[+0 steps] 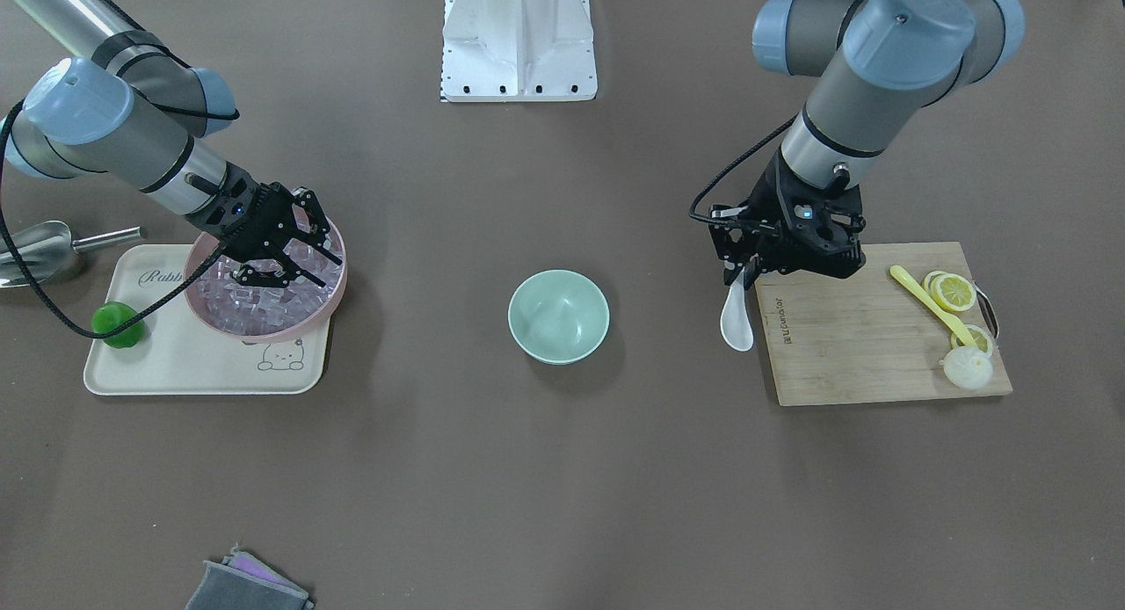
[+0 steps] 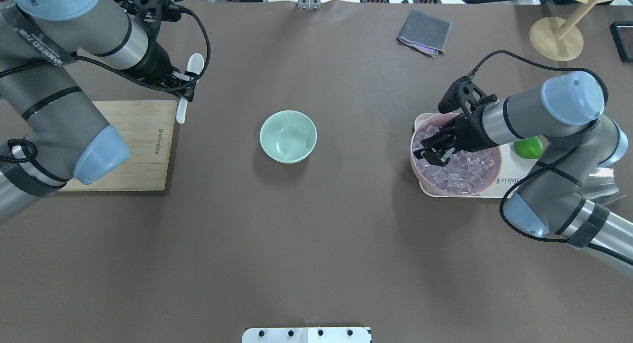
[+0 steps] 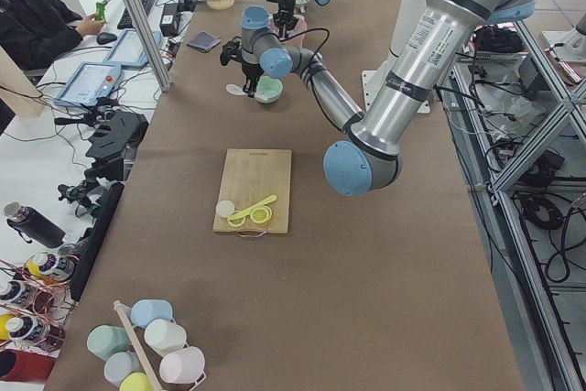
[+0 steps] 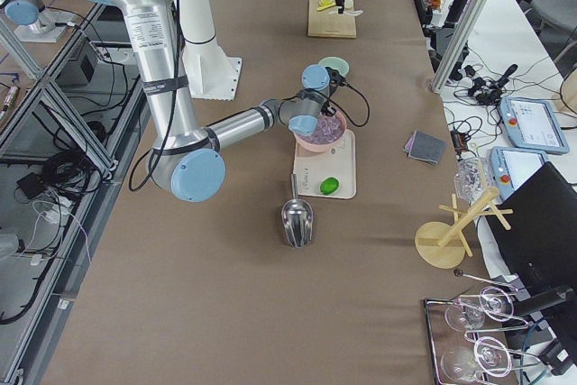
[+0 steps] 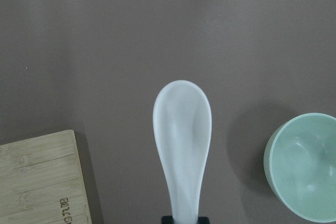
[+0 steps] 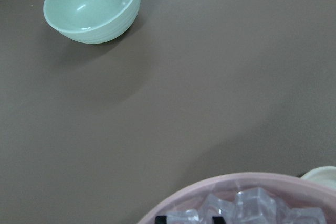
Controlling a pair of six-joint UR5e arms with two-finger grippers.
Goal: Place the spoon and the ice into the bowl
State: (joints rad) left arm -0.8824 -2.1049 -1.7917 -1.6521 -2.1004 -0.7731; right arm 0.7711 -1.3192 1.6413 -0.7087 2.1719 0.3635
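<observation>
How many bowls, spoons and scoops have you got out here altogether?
Bowls: 2 (mint-green bowl, pink bowl)
Spoons: 1 (white spoon)
Scoops: 1 (steel scoop)
Total: 4

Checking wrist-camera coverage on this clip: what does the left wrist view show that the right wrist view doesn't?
Only the left wrist view: the white spoon and a corner of the wooden board. Only the right wrist view: the ice heaped in the pink bowl. Both: the empty mint bowl.
</observation>
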